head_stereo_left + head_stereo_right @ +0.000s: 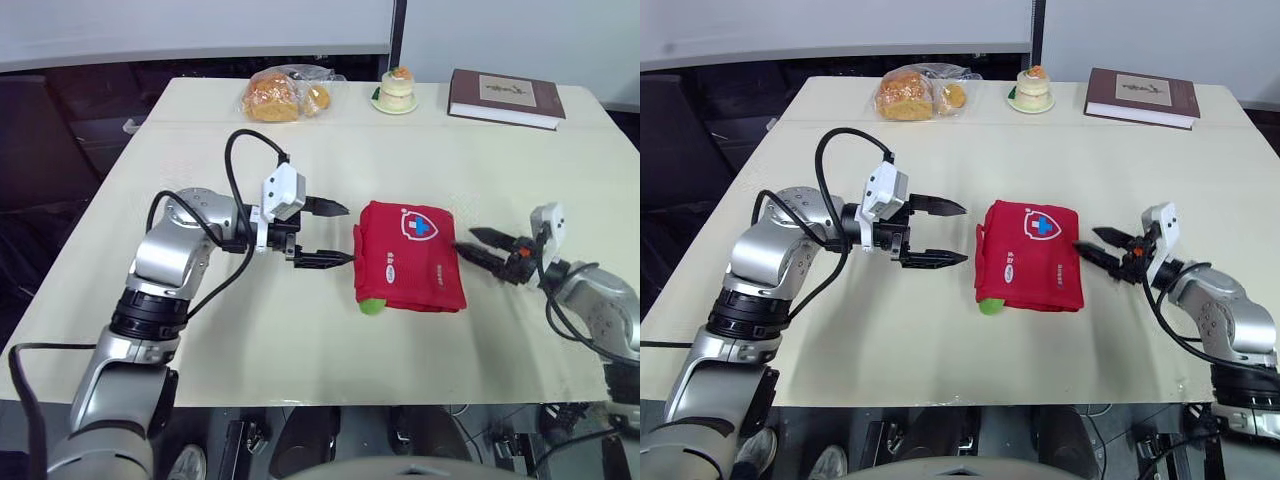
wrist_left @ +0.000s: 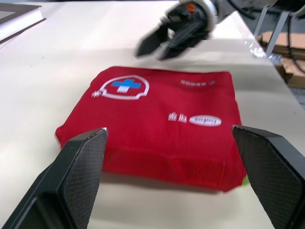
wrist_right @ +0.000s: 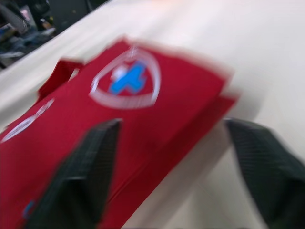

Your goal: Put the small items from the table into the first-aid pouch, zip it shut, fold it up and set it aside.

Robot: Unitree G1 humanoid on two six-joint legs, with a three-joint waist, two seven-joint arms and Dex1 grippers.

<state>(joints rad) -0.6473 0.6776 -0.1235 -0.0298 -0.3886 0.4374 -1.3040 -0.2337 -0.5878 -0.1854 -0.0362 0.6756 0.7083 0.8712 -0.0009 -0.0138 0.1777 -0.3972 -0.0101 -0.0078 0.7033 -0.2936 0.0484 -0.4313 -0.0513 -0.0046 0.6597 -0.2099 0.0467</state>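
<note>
Red pouch [image 1: 410, 257] folded, lying in the middle of the table [image 1: 300, 340]. Left gripper [image 1: 348, 234] wide open, holding nothing, just beside it. Right gripper [image 1: 466, 240] open too, empty, near its other side.

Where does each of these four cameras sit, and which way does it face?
Left eye view: on the head, facing down over the table; shows left gripper and right gripper flanking the red pouch.
Right eye view: the head's other eye, same scene.
Left wrist view: left wrist, facing the pouch between its fingers.
Right wrist view: right wrist, same from the opposite side.
All share the pouch.
</note>
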